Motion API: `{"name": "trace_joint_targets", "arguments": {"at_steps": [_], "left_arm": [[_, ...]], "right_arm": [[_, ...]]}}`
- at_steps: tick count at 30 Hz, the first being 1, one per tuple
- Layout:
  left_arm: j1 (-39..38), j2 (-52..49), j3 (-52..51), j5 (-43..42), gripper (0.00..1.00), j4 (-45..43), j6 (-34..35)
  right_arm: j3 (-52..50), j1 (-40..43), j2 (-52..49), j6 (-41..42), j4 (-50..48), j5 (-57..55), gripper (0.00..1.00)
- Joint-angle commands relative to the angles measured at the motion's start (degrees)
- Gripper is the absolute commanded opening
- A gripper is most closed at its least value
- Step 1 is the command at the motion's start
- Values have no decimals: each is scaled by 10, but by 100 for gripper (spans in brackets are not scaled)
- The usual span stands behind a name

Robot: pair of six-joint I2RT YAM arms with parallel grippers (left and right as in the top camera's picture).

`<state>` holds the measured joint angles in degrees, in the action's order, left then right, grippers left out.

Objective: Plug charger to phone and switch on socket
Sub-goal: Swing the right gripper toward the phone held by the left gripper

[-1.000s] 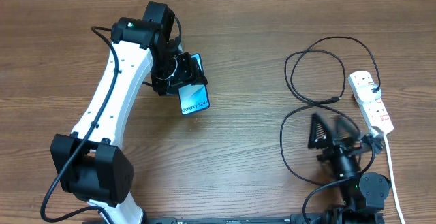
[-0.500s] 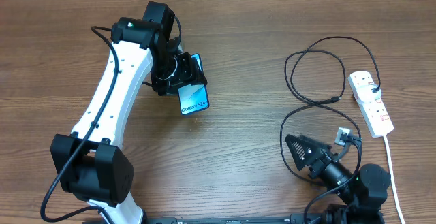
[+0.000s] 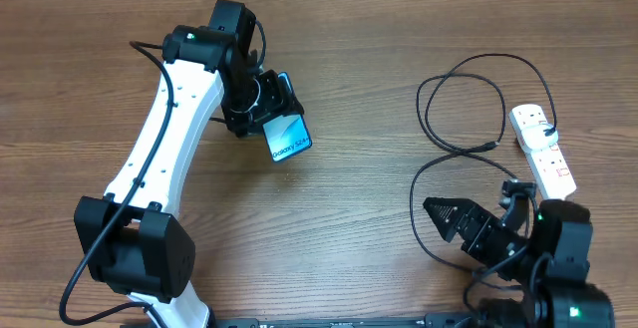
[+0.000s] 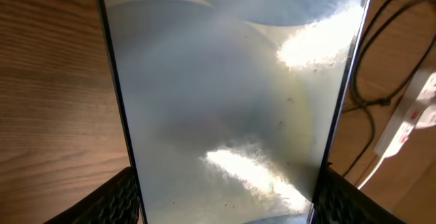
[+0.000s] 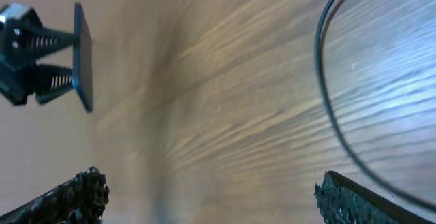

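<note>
Though apart, 1 phone (image 3: pixel 286 135); 1 charger (image 3: pixel 464 151)

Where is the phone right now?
In the overhead view the phone is left of the table's middle, gripped by the left gripper. It is far from the charger and the socket on the right side.

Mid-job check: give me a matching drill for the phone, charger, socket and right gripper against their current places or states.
Things:
1. phone
2. charger
3. socket
4. right gripper

States:
A. open, holding nothing
B. white, lying at the right side of the table
C. clamped in the left gripper
D. black loops lying on the table

Pairs: 1-C, 2-D, 3-B, 4-A
</note>
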<state>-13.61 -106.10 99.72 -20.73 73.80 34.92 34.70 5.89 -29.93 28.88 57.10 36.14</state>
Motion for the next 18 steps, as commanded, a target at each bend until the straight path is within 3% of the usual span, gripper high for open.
{"name": "trace_joint_targets", "arguments": {"at_steps": [1, 6, 13, 18], "left_arm": [[1, -3, 17, -14, 61, -16, 65], [1, -3, 17, -40, 61, -43, 111], [1, -3, 17, -70, 60, -66, 149], [1, -3, 17, -77, 60, -80, 184]], "right_arm": [[14, -2, -37, -13, 1, 77, 100], [13, -2, -68, 16, -92, 79, 100], [13, -8, -129, 80, -311, 99, 100], [13, -97, -216, 80, -446, 61, 100]]}}
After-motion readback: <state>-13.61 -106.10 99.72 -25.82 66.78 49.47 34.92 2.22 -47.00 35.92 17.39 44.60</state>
